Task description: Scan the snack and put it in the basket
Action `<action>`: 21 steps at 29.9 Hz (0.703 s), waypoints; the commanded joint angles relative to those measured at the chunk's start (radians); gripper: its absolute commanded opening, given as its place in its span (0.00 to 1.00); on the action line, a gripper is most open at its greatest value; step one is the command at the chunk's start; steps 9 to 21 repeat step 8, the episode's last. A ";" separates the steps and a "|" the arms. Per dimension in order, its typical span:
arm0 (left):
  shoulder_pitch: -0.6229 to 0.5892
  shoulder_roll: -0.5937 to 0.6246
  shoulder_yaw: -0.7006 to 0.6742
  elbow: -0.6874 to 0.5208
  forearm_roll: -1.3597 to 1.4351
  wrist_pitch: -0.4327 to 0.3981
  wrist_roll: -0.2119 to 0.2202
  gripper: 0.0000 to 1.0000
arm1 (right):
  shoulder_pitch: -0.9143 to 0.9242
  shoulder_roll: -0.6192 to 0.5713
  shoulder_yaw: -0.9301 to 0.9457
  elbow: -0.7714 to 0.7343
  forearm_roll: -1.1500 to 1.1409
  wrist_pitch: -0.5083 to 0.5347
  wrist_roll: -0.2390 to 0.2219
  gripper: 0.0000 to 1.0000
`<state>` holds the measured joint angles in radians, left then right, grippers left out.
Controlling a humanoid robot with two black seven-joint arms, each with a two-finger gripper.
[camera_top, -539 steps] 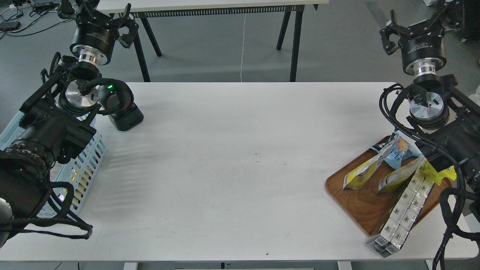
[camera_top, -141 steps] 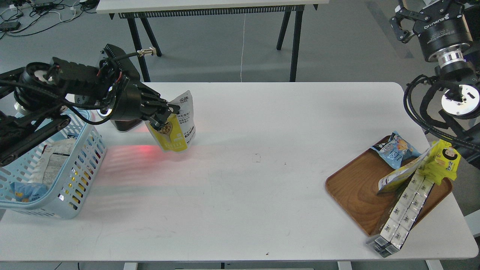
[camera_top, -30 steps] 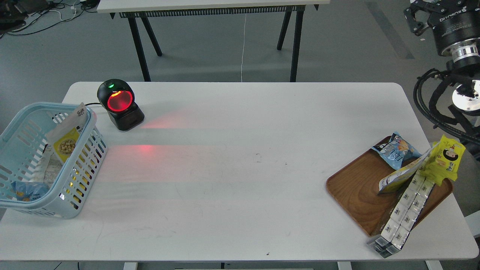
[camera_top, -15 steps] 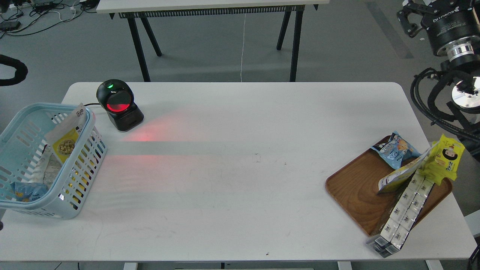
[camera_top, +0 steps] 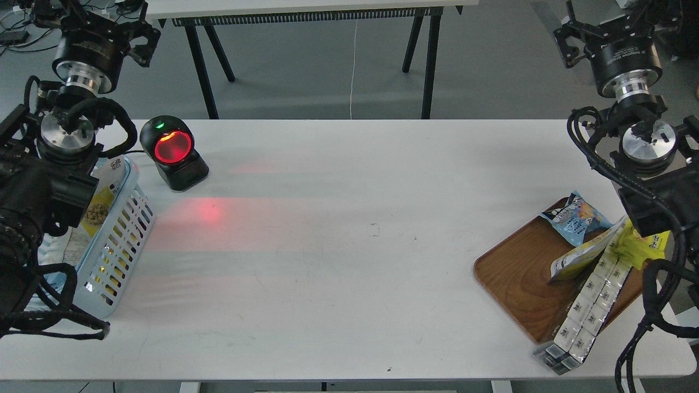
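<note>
The snack pouch [camera_top: 99, 206], yellow and pale with a picture of tan beans, leans upright inside the light blue basket [camera_top: 119, 234] at the table's left edge. My left arm covers most of both. My left gripper [camera_top: 90, 13] is raised at the top left, beyond the table's far edge, well above the basket; its fingers are spread and empty. My right gripper [camera_top: 606, 24] is raised at the top right, fingers spread and empty.
A black barcode scanner [camera_top: 172, 153] with a glowing red window stands right of the basket. At the right, a brown wooden tray [camera_top: 519, 278] holds a blue chip bag [camera_top: 573, 218], another yellow-white pouch [camera_top: 581, 256], a bright yellow pack [camera_top: 644, 243] and a long white boxed pack [camera_top: 587, 311].
</note>
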<state>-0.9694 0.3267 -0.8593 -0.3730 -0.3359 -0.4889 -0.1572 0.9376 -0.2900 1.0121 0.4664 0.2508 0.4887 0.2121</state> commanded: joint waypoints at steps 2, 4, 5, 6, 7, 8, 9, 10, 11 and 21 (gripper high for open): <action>0.008 -0.005 0.008 -0.006 -0.003 0.000 -0.004 1.00 | 0.006 -0.012 -0.009 0.001 -0.007 0.000 -0.003 0.99; 0.008 0.000 0.009 -0.009 -0.003 0.000 -0.004 1.00 | 0.007 -0.015 -0.010 -0.002 -0.008 0.000 -0.007 0.99; 0.008 0.000 0.009 -0.010 -0.003 0.000 -0.004 1.00 | 0.007 -0.015 -0.013 -0.002 -0.008 0.000 -0.007 0.99; 0.008 0.000 0.011 -0.010 -0.003 0.000 -0.004 1.00 | 0.007 -0.017 -0.023 -0.002 -0.008 0.000 -0.007 0.99; 0.008 0.000 0.011 -0.010 -0.003 0.000 -0.005 1.00 | 0.007 -0.017 -0.036 -0.002 -0.008 0.000 -0.007 0.99; 0.008 0.000 0.011 -0.010 -0.003 0.000 -0.004 1.00 | 0.007 -0.017 -0.052 -0.002 -0.008 0.000 -0.007 0.99; 0.008 0.000 0.011 -0.010 -0.003 0.000 -0.004 1.00 | 0.007 -0.017 -0.052 -0.002 -0.008 0.000 -0.007 0.99; 0.008 0.000 0.011 -0.010 -0.003 0.000 -0.004 1.00 | 0.007 -0.017 -0.052 -0.002 -0.008 0.000 -0.007 0.99; 0.008 0.000 0.011 -0.010 -0.003 0.000 -0.004 1.00 | 0.007 -0.017 -0.052 -0.002 -0.008 0.000 -0.007 0.99; 0.008 0.000 0.011 -0.010 -0.003 0.000 -0.004 1.00 | 0.007 -0.017 -0.052 -0.002 -0.008 0.000 -0.007 0.99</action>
